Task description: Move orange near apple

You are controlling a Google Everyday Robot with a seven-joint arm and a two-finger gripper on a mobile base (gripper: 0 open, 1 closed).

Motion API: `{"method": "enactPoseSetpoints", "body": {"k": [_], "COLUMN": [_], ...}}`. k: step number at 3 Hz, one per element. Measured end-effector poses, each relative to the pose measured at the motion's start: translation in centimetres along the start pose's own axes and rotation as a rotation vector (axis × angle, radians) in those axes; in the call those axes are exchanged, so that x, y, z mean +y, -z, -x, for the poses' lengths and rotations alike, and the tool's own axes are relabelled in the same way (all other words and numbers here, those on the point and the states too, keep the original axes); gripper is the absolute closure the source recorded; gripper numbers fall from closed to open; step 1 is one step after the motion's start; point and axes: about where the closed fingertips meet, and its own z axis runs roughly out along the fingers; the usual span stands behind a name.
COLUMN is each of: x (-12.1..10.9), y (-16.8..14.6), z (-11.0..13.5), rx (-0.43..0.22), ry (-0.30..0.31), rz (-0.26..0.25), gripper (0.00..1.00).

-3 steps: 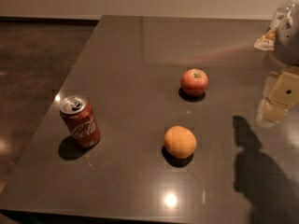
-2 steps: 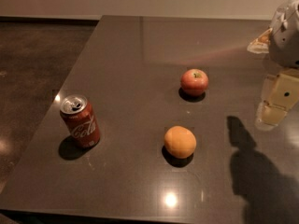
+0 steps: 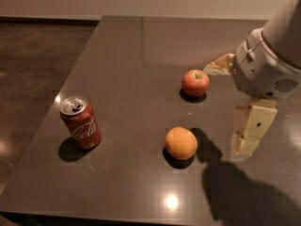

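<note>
The orange [image 3: 180, 143] lies on the dark table [image 3: 131, 79], front of centre. The red apple [image 3: 195, 83] sits behind it and slightly to the right, about one fruit's width of bare table between them. My gripper [image 3: 226, 108] hangs above the table's right side, to the right of both fruits and touching neither. One beige finger [image 3: 251, 126] points down to the right of the orange; the other [image 3: 219, 66] points left just right of the apple. The fingers stand wide apart and hold nothing.
An opened red Coca-Cola can [image 3: 81, 122] stands upright near the table's left edge. The arm's shadow [image 3: 235, 182] falls on the front right of the table. Brown floor [image 3: 33, 69] lies beyond the left edge.
My arm and gripper have moved left and further into view, closer to the apple and the orange. The fruits and the can have not moved.
</note>
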Motion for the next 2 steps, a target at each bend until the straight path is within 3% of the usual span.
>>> {"method": "enactPoseSetpoints", "body": {"k": [2], "x": [2.4], "y": [-6.6], "z": [3.5], "rx": [-0.031], "ry": [0.117], "rz": [0.058], "gripper": [0.0]}}
